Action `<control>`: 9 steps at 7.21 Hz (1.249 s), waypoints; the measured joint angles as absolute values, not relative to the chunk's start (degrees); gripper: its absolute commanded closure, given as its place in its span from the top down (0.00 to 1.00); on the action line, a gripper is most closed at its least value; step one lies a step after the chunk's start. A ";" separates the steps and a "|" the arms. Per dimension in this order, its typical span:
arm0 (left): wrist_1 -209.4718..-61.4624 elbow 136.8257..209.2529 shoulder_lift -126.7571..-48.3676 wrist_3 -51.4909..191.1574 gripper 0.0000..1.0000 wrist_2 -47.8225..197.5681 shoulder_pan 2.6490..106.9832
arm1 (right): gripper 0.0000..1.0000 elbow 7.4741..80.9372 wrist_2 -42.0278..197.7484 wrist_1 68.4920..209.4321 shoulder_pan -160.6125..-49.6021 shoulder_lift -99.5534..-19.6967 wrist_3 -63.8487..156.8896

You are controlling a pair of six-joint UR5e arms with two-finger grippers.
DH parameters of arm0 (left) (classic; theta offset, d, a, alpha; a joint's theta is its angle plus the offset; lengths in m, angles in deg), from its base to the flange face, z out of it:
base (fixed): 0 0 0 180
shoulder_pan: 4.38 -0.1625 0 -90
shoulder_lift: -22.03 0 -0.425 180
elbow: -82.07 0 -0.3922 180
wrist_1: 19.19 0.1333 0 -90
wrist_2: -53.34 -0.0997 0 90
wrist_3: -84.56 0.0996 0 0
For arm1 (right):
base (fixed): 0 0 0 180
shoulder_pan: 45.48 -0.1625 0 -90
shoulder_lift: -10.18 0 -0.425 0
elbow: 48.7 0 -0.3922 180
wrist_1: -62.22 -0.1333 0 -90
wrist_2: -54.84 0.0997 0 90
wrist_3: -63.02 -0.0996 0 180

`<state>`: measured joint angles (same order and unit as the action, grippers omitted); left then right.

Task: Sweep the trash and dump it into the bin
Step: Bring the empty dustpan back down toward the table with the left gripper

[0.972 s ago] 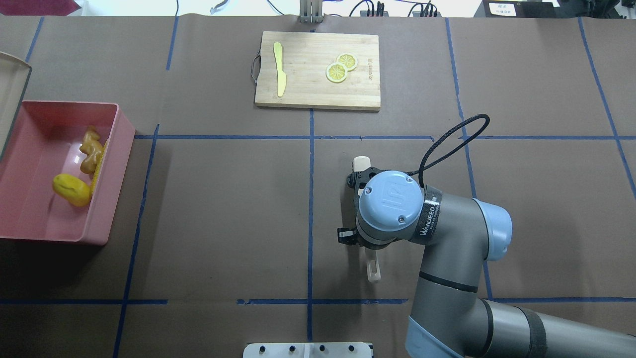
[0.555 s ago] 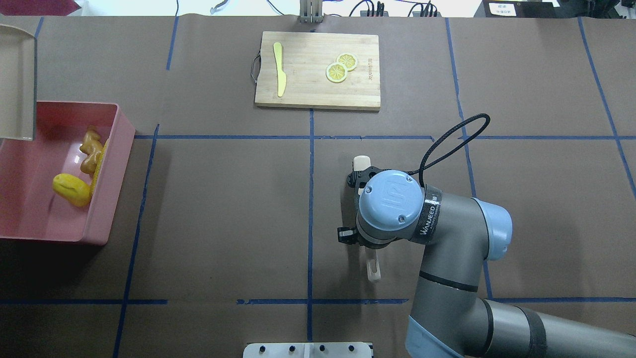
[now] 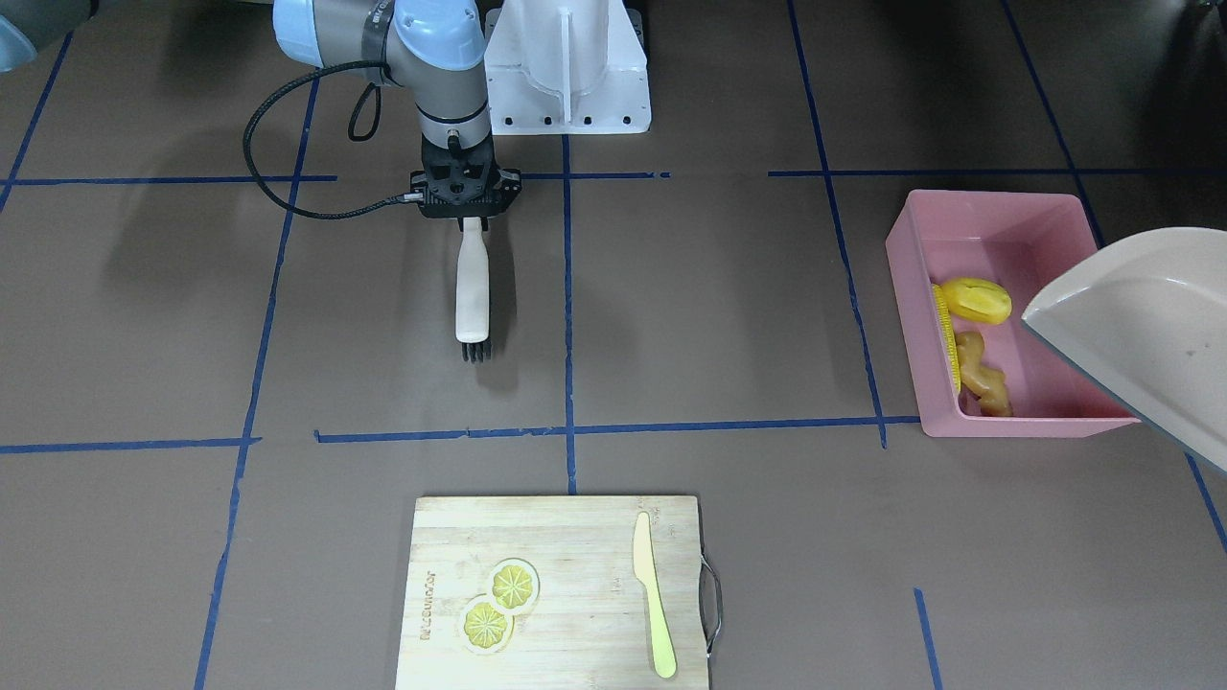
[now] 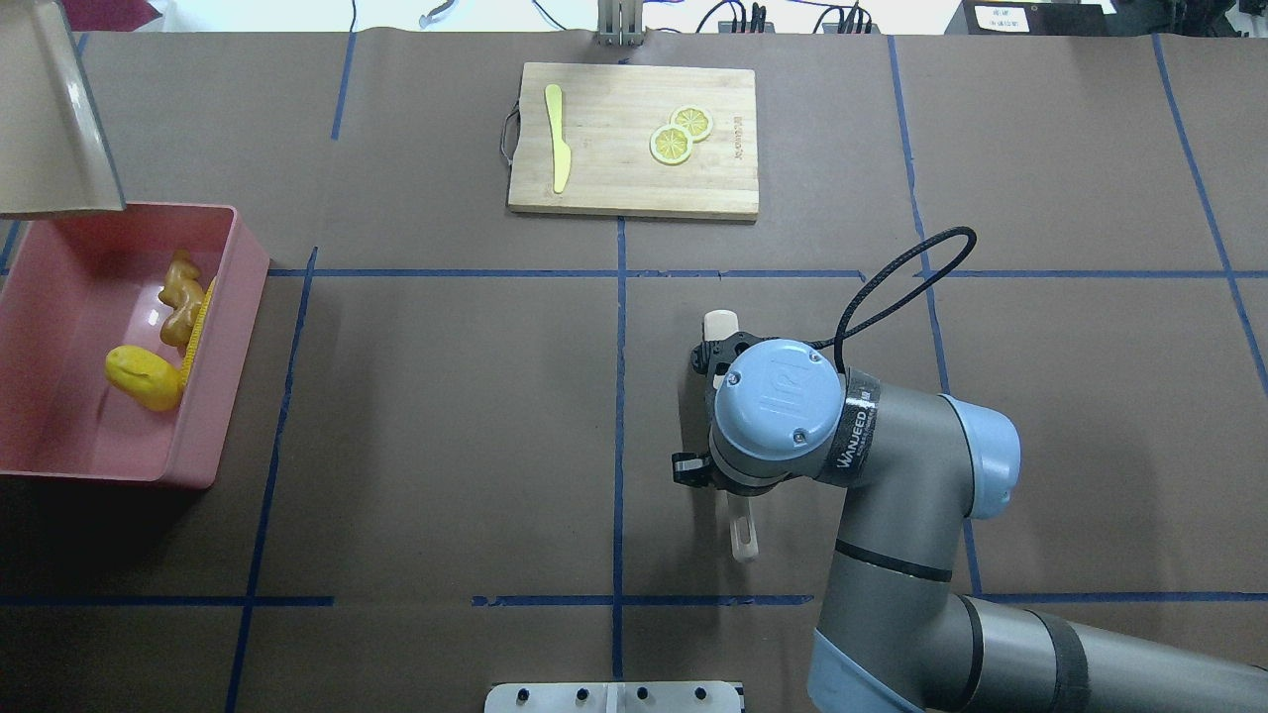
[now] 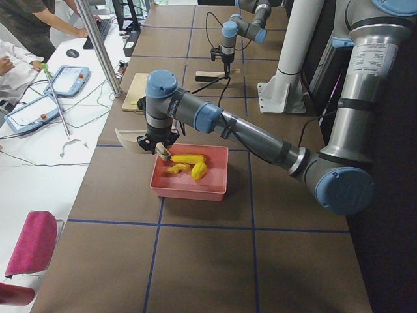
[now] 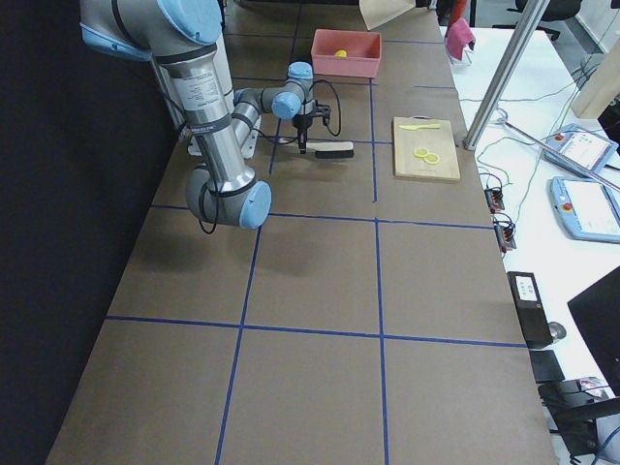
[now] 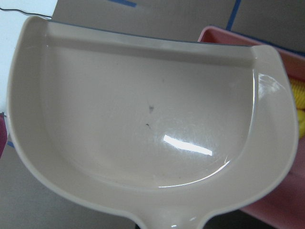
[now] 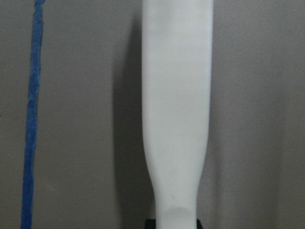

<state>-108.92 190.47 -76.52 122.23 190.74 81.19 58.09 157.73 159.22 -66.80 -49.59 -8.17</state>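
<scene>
Overhead, a beige dustpan (image 4: 50,119) hung tilted at the far edge of the pink bin (image 4: 226,347), on the left gripper (image 5: 156,142); that gripper was clamped on its handle. Inside the bin lay the ginger root (image 4: 178,297), corn cob (image 4: 195,337) and yellow lump (image 4: 142,376). Further right, the right gripper (image 3: 470,222) clasped a white-handled brush (image 3: 471,287), level near the table (image 4: 446,446).
</scene>
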 measured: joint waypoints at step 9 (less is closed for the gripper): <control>-122.88 193.55 -80.83 101.73 0.00 194.46 53.18 | 0.00 59.44 158.06 159.16 -67.27 -49.21 -8.11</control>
